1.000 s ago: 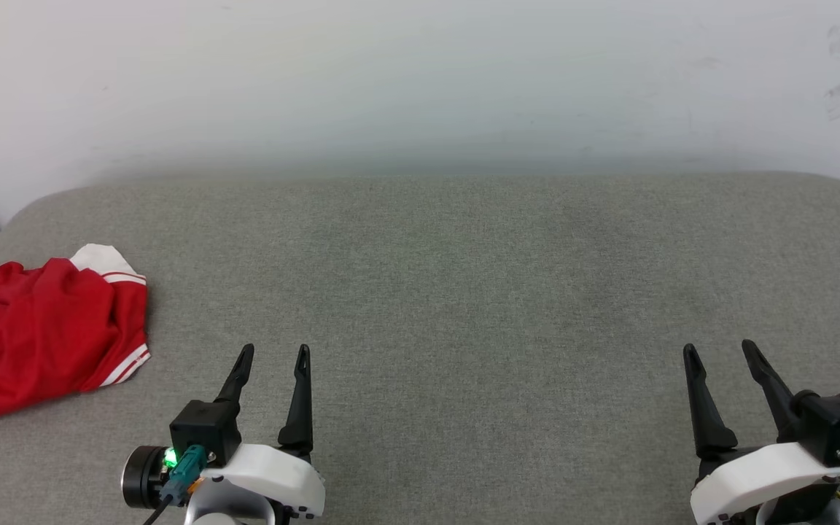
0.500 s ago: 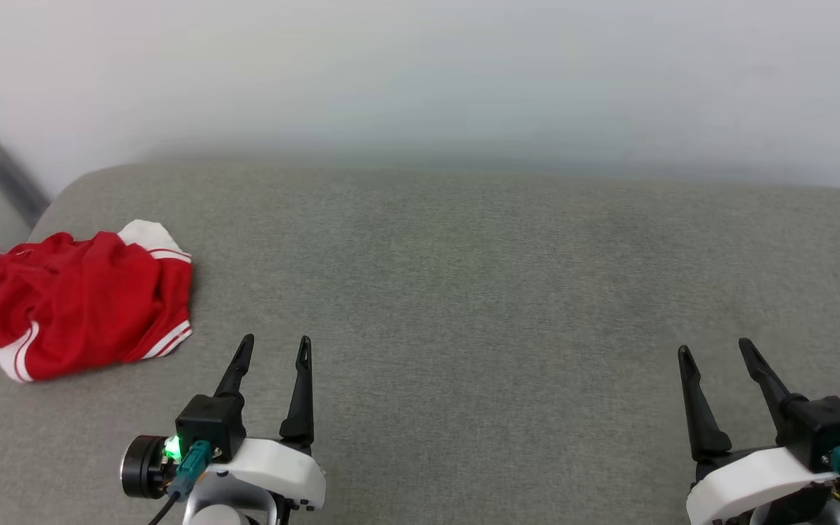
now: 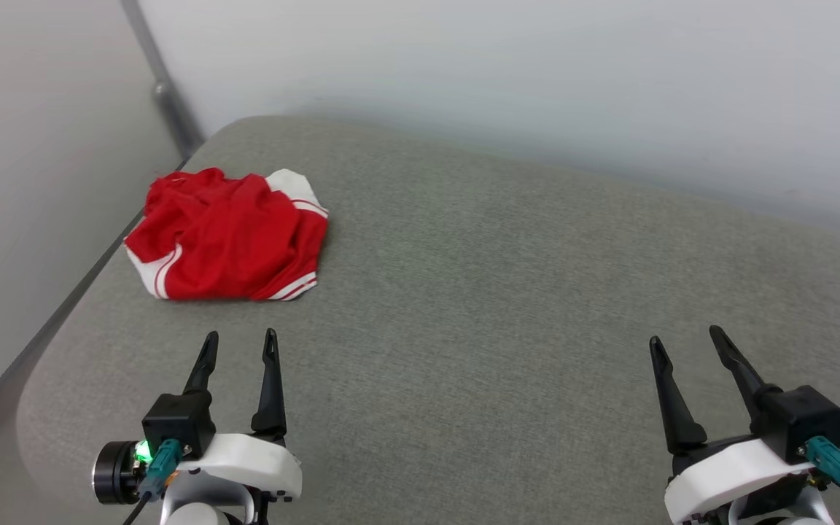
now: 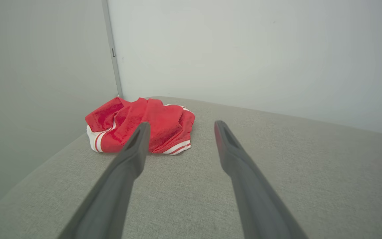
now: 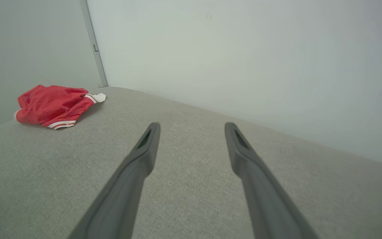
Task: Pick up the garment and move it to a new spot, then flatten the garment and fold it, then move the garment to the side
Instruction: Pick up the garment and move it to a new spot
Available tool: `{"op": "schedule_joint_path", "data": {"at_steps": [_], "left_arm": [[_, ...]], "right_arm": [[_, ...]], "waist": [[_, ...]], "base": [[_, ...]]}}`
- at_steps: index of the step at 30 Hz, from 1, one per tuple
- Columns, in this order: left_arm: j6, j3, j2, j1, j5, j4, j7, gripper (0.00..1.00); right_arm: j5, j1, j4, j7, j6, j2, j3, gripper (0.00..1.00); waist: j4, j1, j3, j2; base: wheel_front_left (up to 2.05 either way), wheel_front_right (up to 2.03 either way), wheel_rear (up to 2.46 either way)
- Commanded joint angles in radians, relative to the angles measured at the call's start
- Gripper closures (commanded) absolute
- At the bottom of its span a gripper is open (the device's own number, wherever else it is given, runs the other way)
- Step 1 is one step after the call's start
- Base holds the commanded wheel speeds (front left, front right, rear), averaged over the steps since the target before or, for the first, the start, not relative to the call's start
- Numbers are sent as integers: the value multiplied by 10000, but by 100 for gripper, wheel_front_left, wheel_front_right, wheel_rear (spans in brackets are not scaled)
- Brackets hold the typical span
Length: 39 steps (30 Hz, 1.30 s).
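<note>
Ok, 1 garment (image 3: 227,237), red w/ white sleeve ends + striped trim, is lying crumpled in a heap at the far-left corner of the grey fabric pad (image 3: 500,306), close to the pad's left edge. 2 white patches are showing on it in head view: one at the heap's far side, one at its near-left. A striped band is running along the near-right edge. Nothing is touching it.

2 grippers, both sitting at the near side of the pad. Left gripper (image 3: 240,335) is pointing toward the heap, near it but w/ bare pad showing between tips and cloth. Its jaws are standing apart, gripping nothing. In left wrist view one finger is overlapping the cloth by line of sight only. Right gripper (image 3: 685,335) is sitting well apart from the garment, off to the right, jaws also spread, empty.

2 pale walls (image 3: 537,73) are meeting behind the heap, w/ 1 grey vertical strip (image 3: 165,102) running up the corner.
</note>
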Motion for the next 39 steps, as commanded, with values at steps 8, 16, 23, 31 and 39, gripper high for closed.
{"op": "schedule_joint_path", "data": {"at_steps": [8, 16, 23, 31, 39], "left_arm": [[39, 339, 48, 156, -51, 20, -26, 0], [-37, 525, 67, -41, -8, 14, -26, 0], [-118, 619, 92, -485, 20, 11, -26, 0], [-365, 842, 670, -3076, -173, 301, 426, 0], [-934, 1206, 2340, -6262, -587, 678, 3107, 0]], "right_arm": [[134, -152, -8, -26, -3, 23, 234, 0], [86, -205, -93, 45, -3, 23, 324, 0], [24, -450, -275, 115, -3, 22, 355, 0], [-343, -1254, -766, 370, -3, 19, 659, 0], [-559, -2312, -1182, 381, -3, 9, 957, 0]], "waist": [[1252, 0, 25, 0], [1503, 0, 85, 0], [1327, 0, 406, 0], [481, 0, 1687, 0], [-889, 0, 3550, 0]], "base": [[0, 0, 0], [0, 0, 0], [0, 0, 0], [0, 0, 0], [0, 0, 0]]}}
